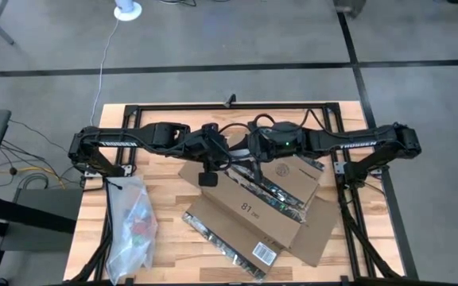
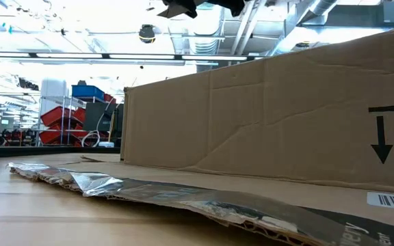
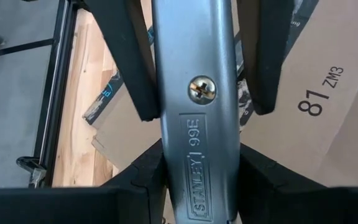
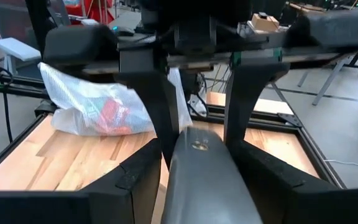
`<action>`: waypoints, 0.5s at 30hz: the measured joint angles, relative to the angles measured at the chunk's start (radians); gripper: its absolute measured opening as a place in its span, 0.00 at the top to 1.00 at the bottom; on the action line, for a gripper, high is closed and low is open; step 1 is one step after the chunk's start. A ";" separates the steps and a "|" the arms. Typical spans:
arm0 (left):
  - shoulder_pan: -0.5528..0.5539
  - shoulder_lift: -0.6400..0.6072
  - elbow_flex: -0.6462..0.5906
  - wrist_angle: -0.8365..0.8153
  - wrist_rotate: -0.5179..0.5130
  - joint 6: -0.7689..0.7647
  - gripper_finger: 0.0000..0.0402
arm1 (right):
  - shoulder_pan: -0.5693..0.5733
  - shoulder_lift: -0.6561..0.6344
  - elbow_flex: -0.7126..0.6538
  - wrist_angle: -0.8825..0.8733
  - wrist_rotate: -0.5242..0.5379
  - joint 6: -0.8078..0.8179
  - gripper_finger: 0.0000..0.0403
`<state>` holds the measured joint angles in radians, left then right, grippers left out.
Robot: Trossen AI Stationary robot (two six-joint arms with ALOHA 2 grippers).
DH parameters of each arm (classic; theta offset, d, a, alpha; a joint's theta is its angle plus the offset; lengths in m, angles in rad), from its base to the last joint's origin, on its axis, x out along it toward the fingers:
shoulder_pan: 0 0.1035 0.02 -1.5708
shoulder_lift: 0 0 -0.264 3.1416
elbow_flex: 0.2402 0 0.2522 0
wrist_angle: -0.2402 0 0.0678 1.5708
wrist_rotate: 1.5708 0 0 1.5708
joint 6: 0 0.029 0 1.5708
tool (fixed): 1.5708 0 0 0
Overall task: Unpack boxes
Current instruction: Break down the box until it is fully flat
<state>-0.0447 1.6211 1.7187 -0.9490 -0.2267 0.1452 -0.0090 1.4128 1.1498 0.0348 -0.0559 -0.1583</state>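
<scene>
The brown cardboard box (image 1: 249, 210), printed "81" and carrying a barcode label (image 1: 265, 253), lies on the wooden table with its flaps spread out. In the low view its side wall (image 2: 272, 109) stands behind a torn taped flap (image 2: 183, 198). My left gripper (image 1: 213, 159) and right gripper (image 1: 249, 155) meet tip to tip above the box's far end. Each wrist view shows a grey metal utility knife between that arm's fingers, the left (image 3: 197, 124) stamped "STANLEY 99E", the right (image 4: 197, 174) plain grey. These are one and the same knife. My left gripper has the knife's grey body between its two fingers (image 3: 138, 68), at the flat sides by the screw (image 3: 202, 90). The knife lies along the fingers, held clear above the box. My right gripper has the same grey knife body (image 4: 194, 149) between its two fingers (image 4: 166, 118). Here too it lies along the fingers, clear of the table.
A clear plastic bag (image 1: 130, 226) holding red and green items lies at the table's left side and also shows in the right wrist view (image 4: 98, 109). A black frame (image 1: 229, 107) borders the table. Bare wood shows at the near left (image 1: 173, 254).
</scene>
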 joint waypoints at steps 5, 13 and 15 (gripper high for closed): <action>0.000 0.000 0.000 -0.003 -0.002 0.000 0.70 | 0.000 0.000 0.009 -0.018 -0.001 0.000 0.56; 0.000 0.000 0.000 -0.006 0.002 0.001 0.70 | 0.000 0.000 0.009 -0.053 0.000 0.001 0.59; 0.000 0.000 0.000 -0.007 0.002 0.001 0.70 | 0.000 0.000 0.009 -0.048 0.000 0.001 0.61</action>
<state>-0.0446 1.6211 1.7187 -0.9557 -0.2249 0.1459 -0.0090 1.4124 1.1587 -0.0136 -0.0562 -0.1575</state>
